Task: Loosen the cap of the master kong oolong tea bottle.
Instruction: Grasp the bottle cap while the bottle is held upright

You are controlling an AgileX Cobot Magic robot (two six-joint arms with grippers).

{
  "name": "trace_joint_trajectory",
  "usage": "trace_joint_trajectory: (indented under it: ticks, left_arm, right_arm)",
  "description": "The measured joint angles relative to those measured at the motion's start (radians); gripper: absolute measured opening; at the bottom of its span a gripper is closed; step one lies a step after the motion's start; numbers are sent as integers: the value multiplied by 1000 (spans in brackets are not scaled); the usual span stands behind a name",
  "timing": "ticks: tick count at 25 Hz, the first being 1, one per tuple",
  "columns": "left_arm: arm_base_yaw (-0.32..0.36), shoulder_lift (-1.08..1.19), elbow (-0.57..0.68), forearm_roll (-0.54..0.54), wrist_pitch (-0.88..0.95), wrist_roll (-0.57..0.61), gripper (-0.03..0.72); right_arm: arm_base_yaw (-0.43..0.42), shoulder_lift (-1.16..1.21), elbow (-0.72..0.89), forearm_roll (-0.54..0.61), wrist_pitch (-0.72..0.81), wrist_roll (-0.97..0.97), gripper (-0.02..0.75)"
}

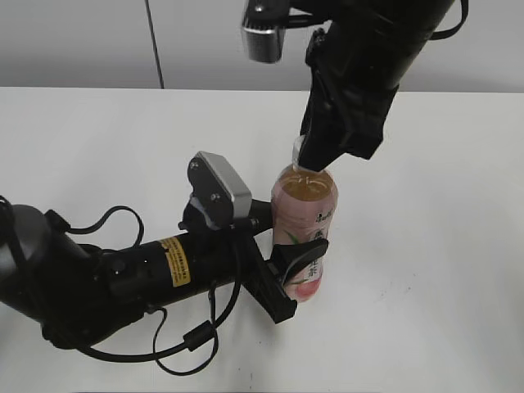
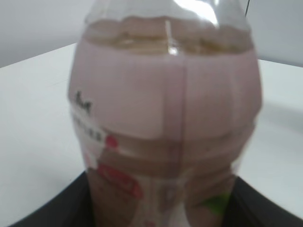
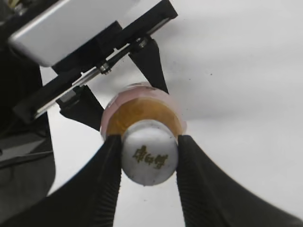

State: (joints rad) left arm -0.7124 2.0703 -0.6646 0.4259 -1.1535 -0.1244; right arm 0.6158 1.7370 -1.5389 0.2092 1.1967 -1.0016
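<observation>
The master kong oolong tea bottle (image 1: 304, 214) stands upright on the white table, amber tea inside, pale pink label with a peach. My left gripper (image 1: 296, 266) is shut on its lower body; the bottle (image 2: 163, 123) fills the left wrist view, with black fingers at both bottom corners. My right gripper (image 1: 309, 155) comes down from above and is shut on the white cap (image 3: 149, 156), which shows dark characters on top, with one finger pressed on each side. In the exterior view the cap (image 1: 298, 150) is mostly hidden by the right arm.
The white table (image 1: 442, 270) extends on all sides of the bottle. The left arm and its cables (image 1: 123, 278) lie low across the front left. The right arm (image 1: 368, 65) hangs over the bottle from the back.
</observation>
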Motion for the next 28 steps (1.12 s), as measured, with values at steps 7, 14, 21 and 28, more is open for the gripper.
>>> trace_joint_trajectory:
  ticks: [7, 14, 21, 28]
  left_arm:
    - [-1, 0, -2, 0, 1, 0, 382]
    - [-1, 0, -2, 3, -1, 0, 382]
    - [-1, 0, -2, 3, -2, 0, 382]
    - [-1, 0, -2, 3, -2, 0, 382]
  right_arm:
    - [4, 0, 0, -40, 0, -249, 272]
    - [4, -1, -21, -41, 15, 19, 360]
    - [3, -41, -123, 30, 20, 595, 601]
    - [3, -50, -79, 31, 21, 1161, 509]
